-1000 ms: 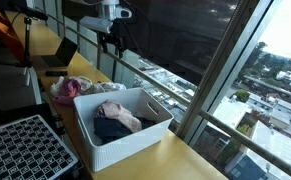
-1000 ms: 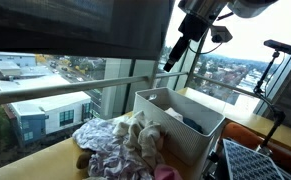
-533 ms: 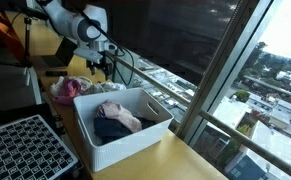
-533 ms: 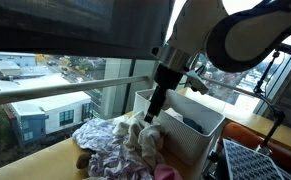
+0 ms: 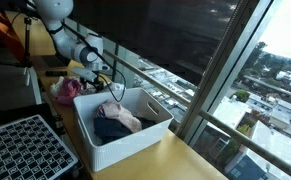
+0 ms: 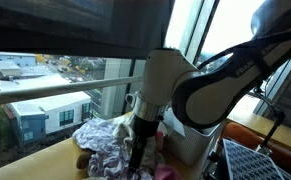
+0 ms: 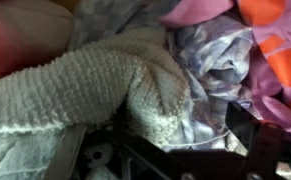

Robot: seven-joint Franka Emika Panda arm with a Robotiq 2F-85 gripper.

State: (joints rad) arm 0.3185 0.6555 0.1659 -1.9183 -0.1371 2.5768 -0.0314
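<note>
Wrist view: the gripper (image 7: 171, 152) is held with its jaws spread wide, lowered onto a cream fluffy knitted cloth (image 7: 95, 85), seemingly so that a fold fits between them. That cloth is heaped in a loose pile of mixed-colour clothes (image 6: 105, 140), kept just beside a white rectangular plastic bin (image 5: 125, 143) on the wooden counter (image 5: 175, 160).

Cream cloth (image 7: 95, 85): thick knit, rough, fuzzy. Patterned cloth (image 7: 220, 60): thin, smooth, faint sheen noted. Bin (image 5: 125, 140): white plastic, matt. Table (image 5: 175, 160): wood, smooth, lightly polished.
</note>
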